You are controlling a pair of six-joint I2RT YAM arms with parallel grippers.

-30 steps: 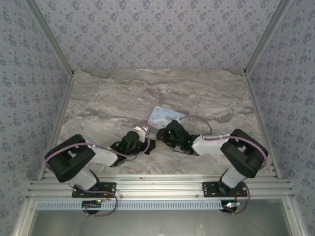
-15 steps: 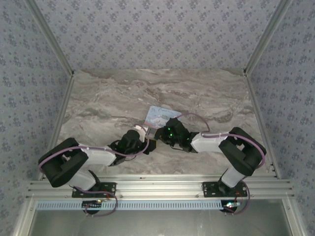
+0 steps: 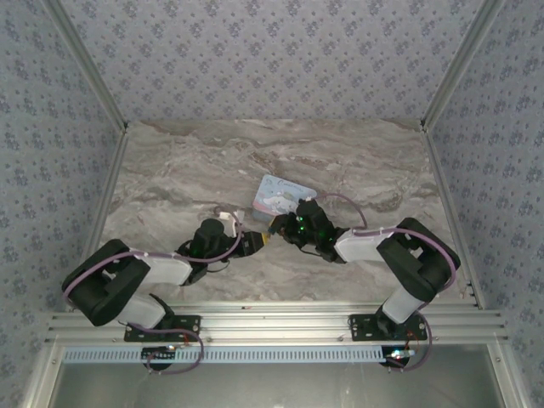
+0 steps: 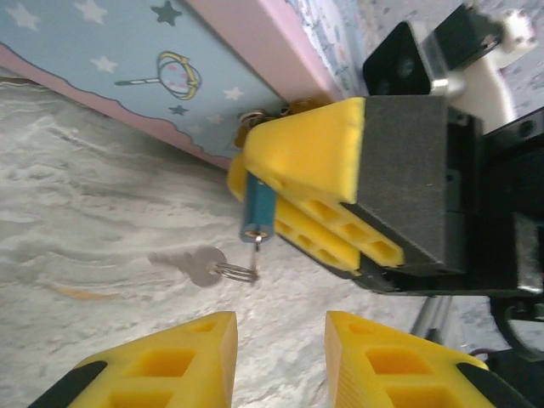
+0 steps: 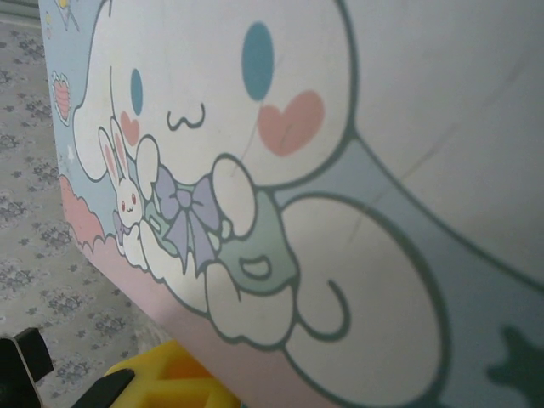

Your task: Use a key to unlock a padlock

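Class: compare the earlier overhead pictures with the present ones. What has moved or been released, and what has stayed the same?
The left gripper has opened and risen slightly, apparently releasing the key, now left just below the padlock. The right gripper, barely shifted, stays shut on the padlock beside the tin, which has hardly moved.

Your top camera looks down on the tabletop (image 3: 170,187) from behind. Both wrist cameras sit close to the tin (image 3: 280,197), also seen overhead.

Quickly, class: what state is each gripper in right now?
Left gripper: open, holding nothing.
Right gripper: closed on the padlock.
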